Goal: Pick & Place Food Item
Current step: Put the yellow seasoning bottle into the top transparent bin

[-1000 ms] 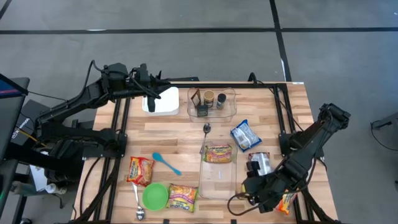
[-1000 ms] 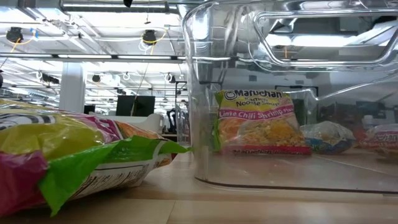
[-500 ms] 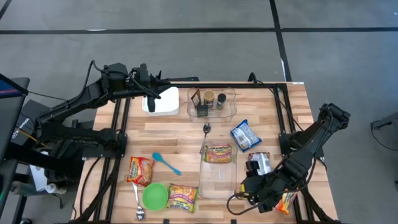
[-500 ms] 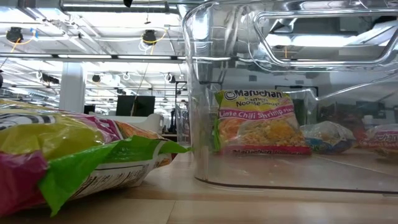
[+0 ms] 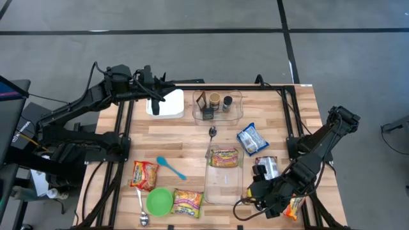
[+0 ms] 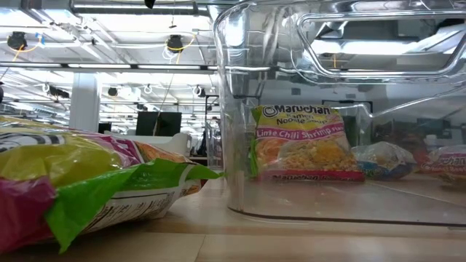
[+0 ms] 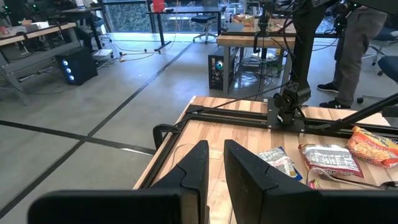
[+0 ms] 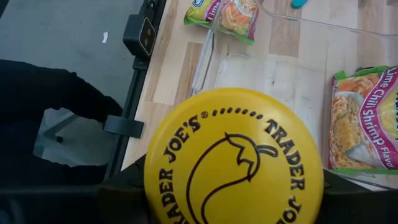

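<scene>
The left gripper (image 5: 155, 91) is waiting at the upper left with fingers (image 7: 196, 163) nearly together. At the lower right, the right gripper (image 5: 267, 203) is pinching a yellow Trader Joe's tin (image 8: 235, 158); it should probably be carrying it level over the clear container (image 5: 223, 176) before letting go.

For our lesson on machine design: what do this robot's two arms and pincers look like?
Both are dark, jointed arms with black cables trailing along their links. The left pincer has two flat, matte-black fingers standing parallel. The right pincer ends an equally dark, cable-wrapped arm.
</scene>
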You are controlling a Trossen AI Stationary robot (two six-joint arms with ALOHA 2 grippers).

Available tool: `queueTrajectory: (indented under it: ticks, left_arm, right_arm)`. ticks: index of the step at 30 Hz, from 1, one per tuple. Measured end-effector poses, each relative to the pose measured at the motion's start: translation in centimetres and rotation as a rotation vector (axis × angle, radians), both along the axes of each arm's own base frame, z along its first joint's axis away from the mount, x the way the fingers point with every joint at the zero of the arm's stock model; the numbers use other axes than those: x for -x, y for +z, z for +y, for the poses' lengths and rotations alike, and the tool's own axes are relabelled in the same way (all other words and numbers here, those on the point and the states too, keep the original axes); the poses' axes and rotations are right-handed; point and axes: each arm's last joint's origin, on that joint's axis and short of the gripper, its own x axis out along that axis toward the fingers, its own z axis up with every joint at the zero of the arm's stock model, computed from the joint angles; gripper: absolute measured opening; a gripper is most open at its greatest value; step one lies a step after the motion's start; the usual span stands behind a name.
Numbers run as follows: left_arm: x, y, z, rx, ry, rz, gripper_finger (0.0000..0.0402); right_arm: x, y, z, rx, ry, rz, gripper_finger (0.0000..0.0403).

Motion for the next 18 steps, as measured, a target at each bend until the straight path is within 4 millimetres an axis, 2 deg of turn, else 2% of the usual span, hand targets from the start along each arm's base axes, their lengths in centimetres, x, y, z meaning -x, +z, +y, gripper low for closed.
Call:
queueTrajectory:
  ticks: [11,18]
  left_arm:
    - [0.0,0.0,0.0,0.000,0.000,0.000,0.0044]
    - [0.0,0.0,0.0,0.000,0.000,0.000,0.0044]
  right_arm:
    - [-0.2,0.2,-0.4,0.069,-0.006,-0.057,0.0197]
    - [-1.6,0.2,-2.0,0.120,-0.075,-0.086,0.0197]
